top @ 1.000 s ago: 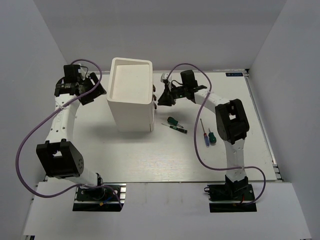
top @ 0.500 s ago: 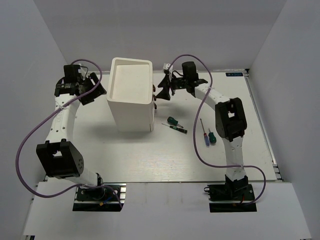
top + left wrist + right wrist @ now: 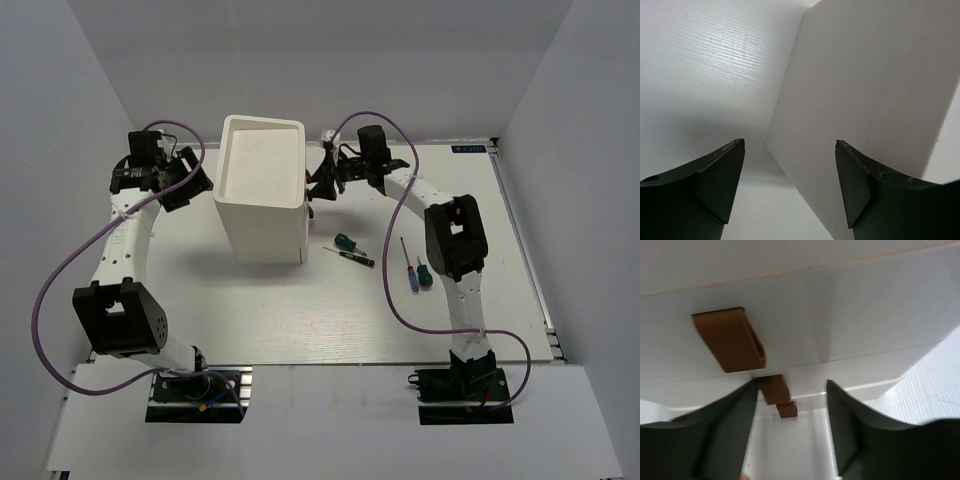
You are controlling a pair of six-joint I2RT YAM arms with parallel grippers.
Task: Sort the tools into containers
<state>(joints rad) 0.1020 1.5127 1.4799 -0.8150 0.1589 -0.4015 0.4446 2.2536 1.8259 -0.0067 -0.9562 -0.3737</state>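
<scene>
The tall white cabinet (image 3: 262,170) of drawers stands mid-table. Its drawer fronts (image 3: 865,305) fill the right wrist view, each with a brown knob (image 3: 730,340). My right gripper (image 3: 322,182) is open just in front of them, and its left finger (image 3: 735,415) is beside the second knob (image 3: 774,389). Nothing is held. Screwdrivers lie on the table to the right: a green-handled one (image 3: 345,242), a thin black one (image 3: 352,257), a blue one (image 3: 410,276) and another green one (image 3: 424,273). My left gripper (image 3: 190,180) is open and empty beside the cabinet's left wall (image 3: 865,100).
White walls enclose the table on the left, back and right. The right arm's purple cable (image 3: 385,270) loops over the table near the blue and green screwdrivers. Both arm bases (image 3: 195,385) sit at the near edge.
My right gripper has gone from shut to open and moved slightly back and closer to the drawer fronts. The left arm and the screwdrivers have not moved.
</scene>
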